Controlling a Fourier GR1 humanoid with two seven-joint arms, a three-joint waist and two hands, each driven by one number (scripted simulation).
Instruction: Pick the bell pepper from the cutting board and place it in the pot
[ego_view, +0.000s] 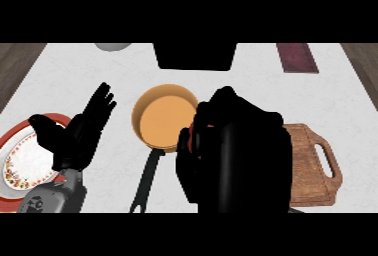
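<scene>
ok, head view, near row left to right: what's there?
plate → left hand, open → pot with its black handle → right hand, curled round something red → cutting board

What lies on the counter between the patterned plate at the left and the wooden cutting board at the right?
In the head view, the orange pot with its black handle lies between the plate and the cutting board.
</scene>
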